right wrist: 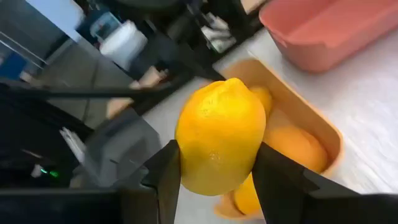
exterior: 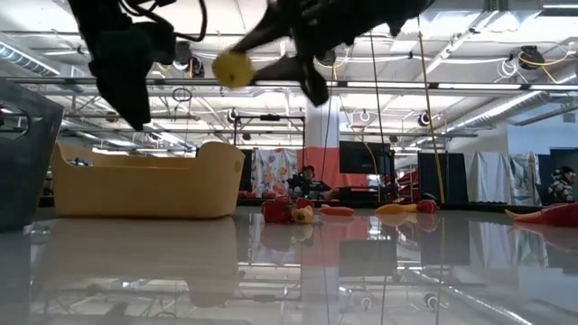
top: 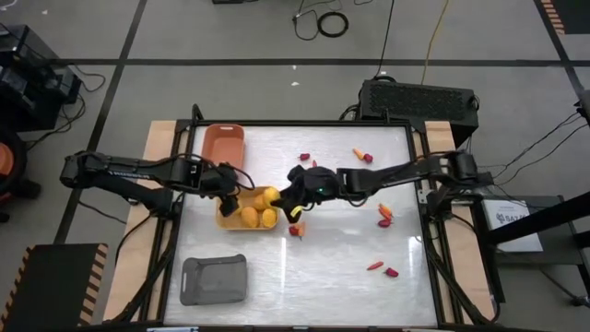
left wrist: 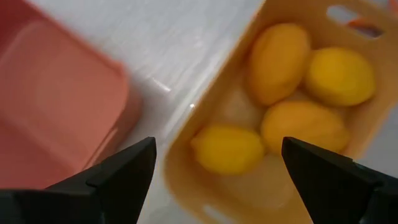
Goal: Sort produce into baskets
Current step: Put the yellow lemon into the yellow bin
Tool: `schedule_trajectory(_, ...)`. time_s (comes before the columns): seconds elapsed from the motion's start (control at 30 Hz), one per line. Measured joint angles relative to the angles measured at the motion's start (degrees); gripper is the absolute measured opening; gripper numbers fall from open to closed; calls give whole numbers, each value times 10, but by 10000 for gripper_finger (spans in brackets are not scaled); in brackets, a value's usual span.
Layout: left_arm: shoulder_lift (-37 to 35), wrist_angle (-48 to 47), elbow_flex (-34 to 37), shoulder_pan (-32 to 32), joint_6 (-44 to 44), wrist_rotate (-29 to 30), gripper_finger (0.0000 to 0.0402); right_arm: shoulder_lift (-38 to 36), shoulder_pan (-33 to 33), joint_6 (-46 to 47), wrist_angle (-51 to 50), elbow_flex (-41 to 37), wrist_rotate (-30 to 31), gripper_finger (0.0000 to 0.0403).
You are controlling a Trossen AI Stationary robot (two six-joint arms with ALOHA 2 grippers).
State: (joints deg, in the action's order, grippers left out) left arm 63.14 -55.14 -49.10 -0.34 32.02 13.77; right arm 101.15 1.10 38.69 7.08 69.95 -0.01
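Gripping a yellow lemon [right wrist: 219,137] between its two fingers, the right end effector [top: 297,195] hung in the air just beside the yellow basket [top: 227,219], lemon well clear of the surface [top: 323,258]. And look at the left end effector [top: 230,191], fingers spread wide and holding nothing, poised right over that same basket, where four yellow-orange fruits [left wrist: 303,124] already lay. Just beside it sat the salmon basket [top: 222,146]; the grey basket [top: 215,279] waited nearer the front edge. Red and orange pieces [top: 384,217] were scattered across the right side of the surface.
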Motion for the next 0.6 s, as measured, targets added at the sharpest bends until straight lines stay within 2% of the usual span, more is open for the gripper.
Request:
schedule_trajectory(0.17,-8,-52,0,-2,18,25,354,35,-4,-14,31,0,-3,164)
schedule_trajectory(0.33,-8,-53,0,-2,22,28,354,59,-4,-43,67,0,-1,169)
schedule_trajectory(0.6,-8,-42,0,-2,22,28,354,76,-4,-51,78,0,0,221)
